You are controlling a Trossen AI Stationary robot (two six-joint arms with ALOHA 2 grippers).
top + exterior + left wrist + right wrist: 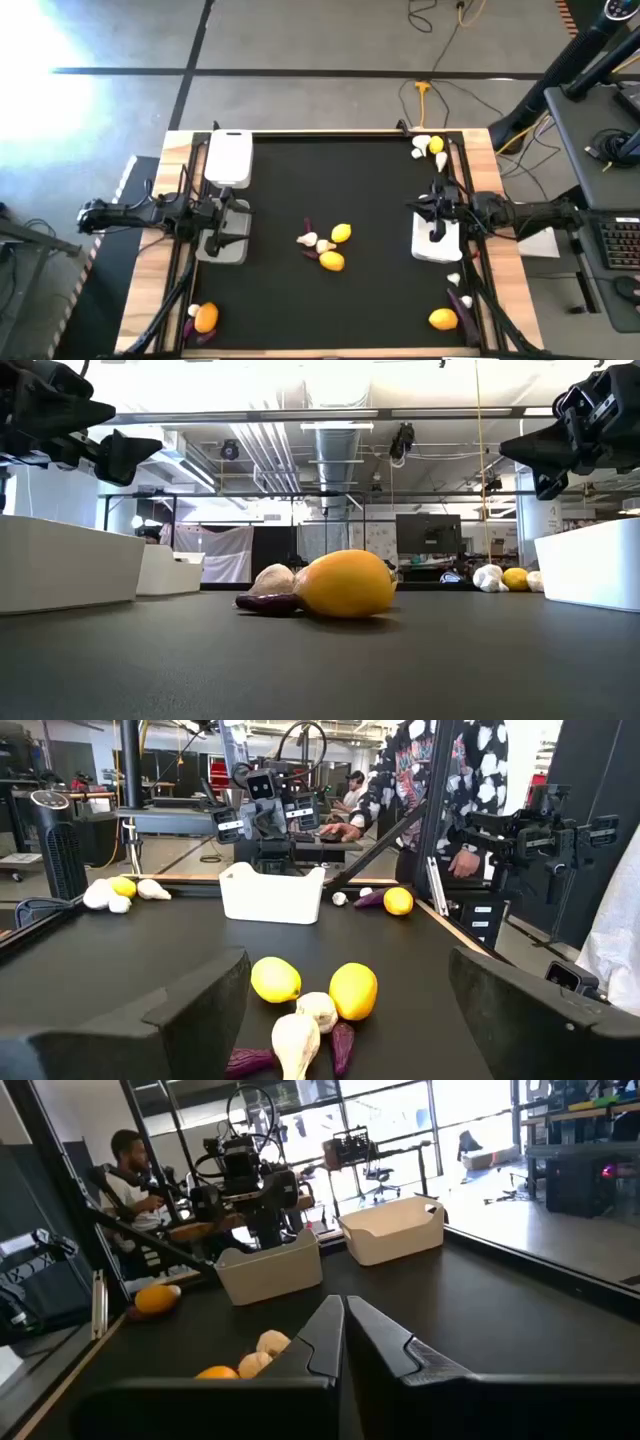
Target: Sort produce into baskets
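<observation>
At the far left of the high view the left gripper (222,240) hangs over a white basket (222,252) at the mat's left edge, its jaws spread wide and holding nothing; its arm covers most of that basket, so what lies inside cannot be made out. Just above it in the frame a second white basket (229,158) sits near the upper left corner of the black mat (330,180), with a bare strip of mat between the two. In the lower left corner an orange citrus (206,318) lies close to the wooden border, a purple piece beside it partly cut off by the arm's frame. The middle of the mat is the widest open ground, broken only by one cluster: two yellow citrus fruits (341,233), garlic bulbs (309,240) and two dark eggplants (313,253) touching or nearly so; in the low view the nearest citrus hides most of the others. To the right, the right gripper (438,222) hovers above the third basket (437,243) at the mat's right edge, jaws pressed together and empty. More garlic and a citrus (437,146) sit in the upper right corner, and another citrus (443,319) with an eggplant (462,299) lies lower right, partly behind rails.
</observation>
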